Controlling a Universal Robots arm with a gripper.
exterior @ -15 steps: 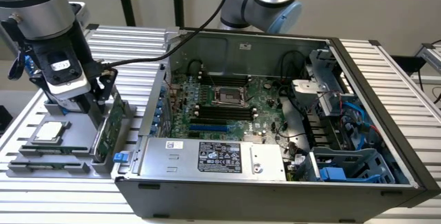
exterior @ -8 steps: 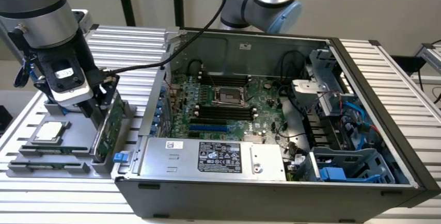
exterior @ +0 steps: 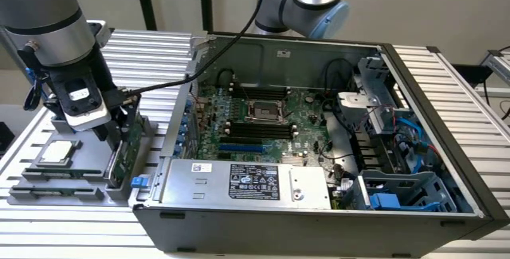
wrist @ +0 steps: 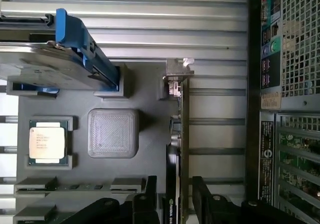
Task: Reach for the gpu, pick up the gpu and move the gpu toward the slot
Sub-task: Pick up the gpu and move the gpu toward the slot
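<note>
The open computer case (exterior: 303,50) sits just beside a gray parts holder (exterior: 36,196). In that holder the gpu (exterior: 123,154) stands on its edge, its long axis running alongside the case wall. Its silver bracket (wrist: 177,75) is at the end away from the gripper (wrist: 175,180), whose jaws stand parted either side of the card.

Your ribbed metal counter (exterior: 446,80) carried the open computer case (exterior: 319,229) and, just beside it toward the exterior view's left, a grey parts tray (exterior: 56,194).
</note>
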